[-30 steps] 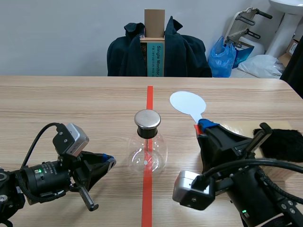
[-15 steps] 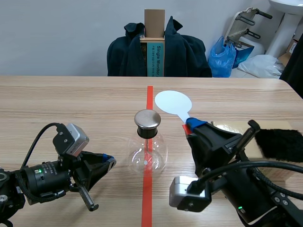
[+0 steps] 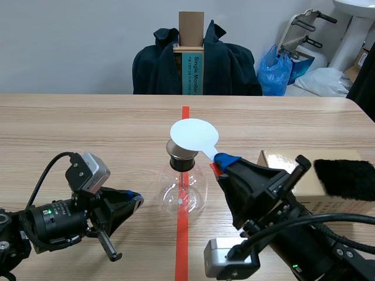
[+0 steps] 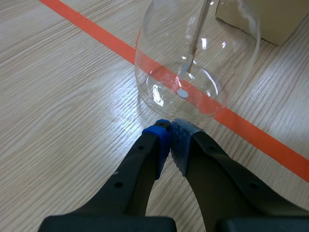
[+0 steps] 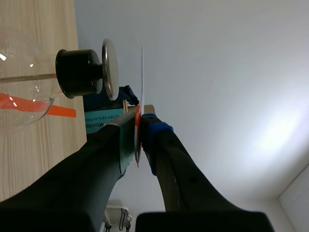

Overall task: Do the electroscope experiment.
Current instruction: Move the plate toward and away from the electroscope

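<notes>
Left gripper (image 3: 135, 199) low at near left, fingers closed together. Right gripper (image 3: 218, 164) angled up toward centre, pinching white paddle (image 3: 193, 136).

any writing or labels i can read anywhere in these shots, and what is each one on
"Single Monitor": printed vertically on the teal side of the tall box behind the table. The table edge cuts off the rest of the line.
"Monito": the same print, partly visible past the right gripper in the right wrist view.
Nothing readable shows on the flask, the white paddle or the cardboard box on the table.
</notes>
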You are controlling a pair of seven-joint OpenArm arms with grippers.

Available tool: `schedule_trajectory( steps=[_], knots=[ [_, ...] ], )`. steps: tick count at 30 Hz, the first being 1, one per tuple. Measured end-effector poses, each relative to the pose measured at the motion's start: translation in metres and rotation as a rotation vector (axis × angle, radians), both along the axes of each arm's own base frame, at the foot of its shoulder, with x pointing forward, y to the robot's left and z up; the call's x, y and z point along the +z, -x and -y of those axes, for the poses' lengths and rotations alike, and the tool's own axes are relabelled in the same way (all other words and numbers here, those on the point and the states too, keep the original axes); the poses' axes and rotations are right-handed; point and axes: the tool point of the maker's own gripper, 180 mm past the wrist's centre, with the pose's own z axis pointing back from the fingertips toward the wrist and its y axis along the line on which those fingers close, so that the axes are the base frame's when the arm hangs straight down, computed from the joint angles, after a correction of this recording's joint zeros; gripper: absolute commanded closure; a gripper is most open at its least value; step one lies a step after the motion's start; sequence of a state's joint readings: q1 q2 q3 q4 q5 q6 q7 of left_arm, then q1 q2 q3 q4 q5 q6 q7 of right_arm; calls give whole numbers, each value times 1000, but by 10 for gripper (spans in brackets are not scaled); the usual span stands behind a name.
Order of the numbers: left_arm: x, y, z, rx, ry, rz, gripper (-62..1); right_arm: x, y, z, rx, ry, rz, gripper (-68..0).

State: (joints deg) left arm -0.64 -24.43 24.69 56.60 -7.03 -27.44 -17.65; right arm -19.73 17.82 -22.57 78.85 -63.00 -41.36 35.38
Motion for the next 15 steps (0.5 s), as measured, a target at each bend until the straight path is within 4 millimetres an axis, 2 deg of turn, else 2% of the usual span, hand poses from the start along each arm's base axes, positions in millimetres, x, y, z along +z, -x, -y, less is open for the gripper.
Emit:
schedule_trajectory(
  steps=[9, 15],
  knots=[
    [0, 0, 0, 0, 0, 0, -27, 0, 0, 0, -2, 0, 0, -8],
    [0, 0, 0, 0, 0, 0, -27, -1, -16, 19, -137, -11, -18, -8]
  ],
)
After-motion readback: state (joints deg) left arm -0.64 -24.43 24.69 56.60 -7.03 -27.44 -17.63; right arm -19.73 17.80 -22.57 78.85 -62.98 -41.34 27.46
